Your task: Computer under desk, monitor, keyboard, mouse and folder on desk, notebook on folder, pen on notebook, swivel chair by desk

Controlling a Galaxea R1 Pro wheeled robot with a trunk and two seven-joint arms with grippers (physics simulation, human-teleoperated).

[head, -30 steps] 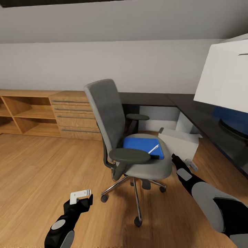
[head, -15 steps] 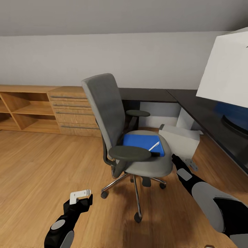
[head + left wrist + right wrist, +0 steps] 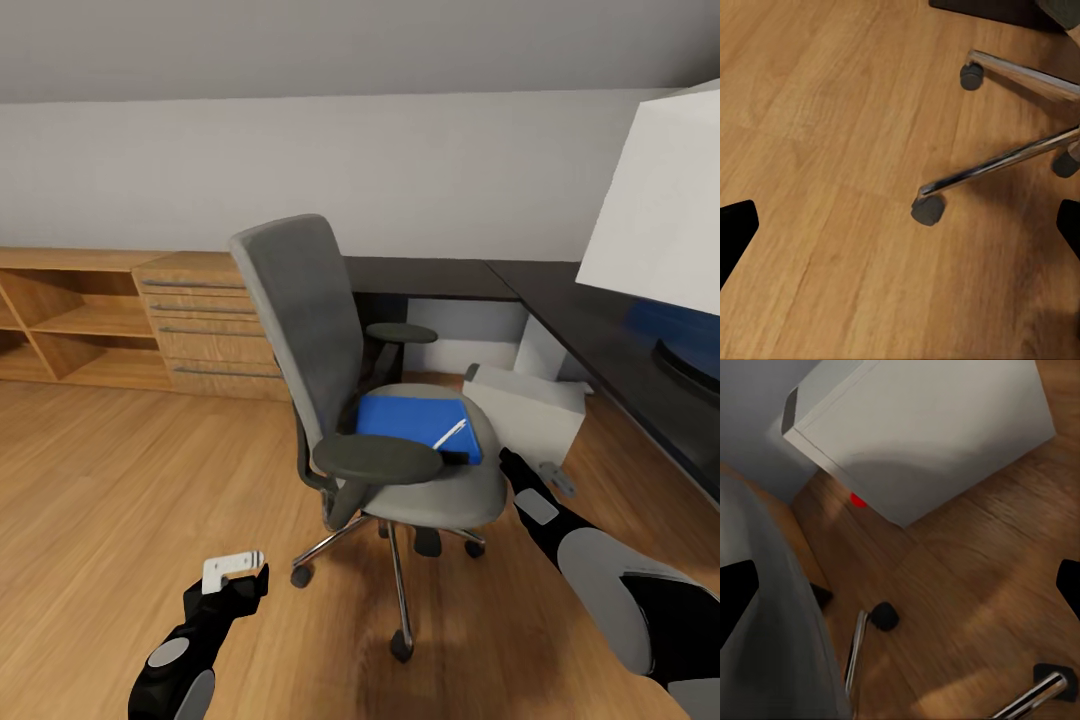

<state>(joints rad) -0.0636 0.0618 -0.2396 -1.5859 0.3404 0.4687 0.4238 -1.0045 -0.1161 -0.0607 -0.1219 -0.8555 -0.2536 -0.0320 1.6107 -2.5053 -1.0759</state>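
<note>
Wooden flooring (image 3: 120, 480) is spreading beneath both end effectors, each with fingers standing apart and gripping nothing. Just ahead of the right end effector (image 3: 505, 458), the swivel chair (image 3: 400, 480) is carrying the blue folder (image 3: 410, 420) with the pen (image 3: 447, 433) lying on it; the left end effector (image 3: 240, 572) is hovering near the chair's casters.

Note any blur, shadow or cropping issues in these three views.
Head view: sharp, with a soft shadow under the swivel chair, and the monitor is cropped at the frame edge. Left wrist view: crisp floor and casters. Right wrist view: the chair seat is smeared from closeness, and a shadow lies across the computer.
</note>
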